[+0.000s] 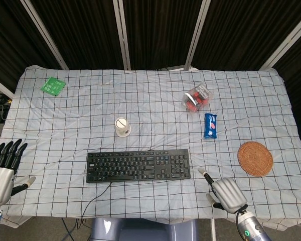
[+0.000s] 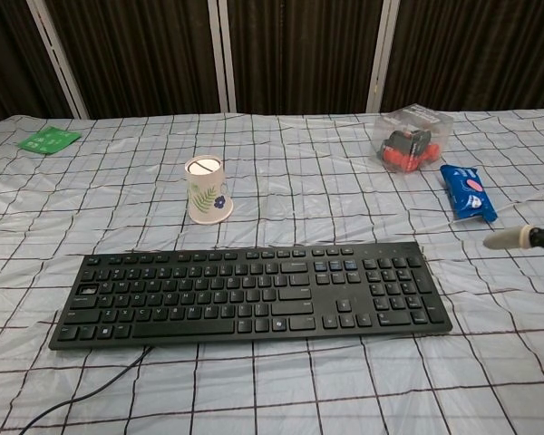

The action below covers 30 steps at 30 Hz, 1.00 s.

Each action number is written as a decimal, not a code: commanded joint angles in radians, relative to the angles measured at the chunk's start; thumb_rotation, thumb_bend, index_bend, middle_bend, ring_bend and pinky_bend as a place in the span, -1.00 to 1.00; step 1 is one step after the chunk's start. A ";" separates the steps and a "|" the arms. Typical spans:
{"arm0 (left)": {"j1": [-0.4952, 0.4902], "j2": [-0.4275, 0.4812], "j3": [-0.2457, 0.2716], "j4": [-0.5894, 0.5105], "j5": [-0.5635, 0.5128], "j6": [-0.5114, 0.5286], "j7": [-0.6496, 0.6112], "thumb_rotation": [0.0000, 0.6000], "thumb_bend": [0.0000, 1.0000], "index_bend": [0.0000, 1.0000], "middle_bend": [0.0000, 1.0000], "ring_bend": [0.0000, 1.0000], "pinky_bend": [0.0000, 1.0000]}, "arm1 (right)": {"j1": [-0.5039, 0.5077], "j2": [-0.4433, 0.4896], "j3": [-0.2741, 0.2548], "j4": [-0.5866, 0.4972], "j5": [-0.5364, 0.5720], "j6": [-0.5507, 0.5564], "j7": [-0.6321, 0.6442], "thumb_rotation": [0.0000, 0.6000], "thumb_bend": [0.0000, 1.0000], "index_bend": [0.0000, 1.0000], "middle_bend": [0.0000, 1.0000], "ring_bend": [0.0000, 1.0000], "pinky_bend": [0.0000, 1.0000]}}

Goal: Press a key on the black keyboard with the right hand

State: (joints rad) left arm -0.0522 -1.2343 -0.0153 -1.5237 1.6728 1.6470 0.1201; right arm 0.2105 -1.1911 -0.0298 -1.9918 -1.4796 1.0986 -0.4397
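Head view first: right hand point(image 1: 224, 193) sits near the front table edge, just right of the black keyboard point(image 1: 138, 165), with one finger point(image 1: 205, 175) poking out toward the number pad end and the rest curled in, holding nothing. So I'd say the approach is on and no key is touched yet. To do it well, I'd bring that one fingertip over a single key at the right end, come straight down, and keep the curled fingers lifted so they don't mash neighbours. Left hand point(image 1: 3, 169) hangs off the left edge, fingers spread, empty. Keyboard is flat, matte black plastic with low keys, lying on a wrinkly thin checked tablecloth point(image 1: 70, 110) that could slide a bit. Round woven coaster point(image 1: 255, 158) sits off to the right.

Chest view: only a pale fingertip point(image 2: 508, 239) of the right hand peeks in from the right, clear of the keyboard point(image 2: 250, 290). Paper cup point(image 2: 207, 189) with a leaf print stands behind it; a crinkly blue snack packet point(image 2: 468, 191) and a clear plastic box point(image 2: 414, 138) lie further back.
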 commanded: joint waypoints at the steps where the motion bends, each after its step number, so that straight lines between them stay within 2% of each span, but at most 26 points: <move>1: -0.001 0.001 -0.002 -0.001 -0.002 -0.001 -0.001 1.00 -0.86 -1.00 -1.00 -1.00 -1.00 | 0.037 -0.049 0.007 -0.041 0.094 -0.056 -0.096 1.00 -0.14 -0.87 0.82 0.74 0.49; 4: -0.001 0.001 -0.003 -0.002 -0.004 -0.002 -0.002 1.00 -0.86 -1.00 -1.00 -1.00 -1.00 | 0.050 -0.085 0.008 -0.045 0.158 -0.064 -0.147 1.00 -0.14 -0.85 0.82 0.74 0.49; 13: -0.003 0.001 -0.006 -0.006 -0.016 -0.009 -0.004 1.00 -0.85 -1.00 -1.00 -1.00 -1.00 | 0.079 -0.146 0.002 -0.032 0.271 -0.066 -0.184 1.00 -0.13 -0.79 0.82 0.74 0.49; 30: -0.004 0.001 -0.007 -0.013 -0.020 -0.013 -0.003 1.00 -0.86 -1.00 -1.00 -1.00 -1.00 | 0.131 -0.212 0.011 0.006 0.388 -0.040 -0.191 1.00 -0.12 -0.77 0.82 0.74 0.49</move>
State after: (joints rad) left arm -0.0559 -1.2331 -0.0220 -1.5367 1.6532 1.6342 0.1171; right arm 0.3375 -1.3992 -0.0206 -1.9881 -1.0963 1.0562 -0.6321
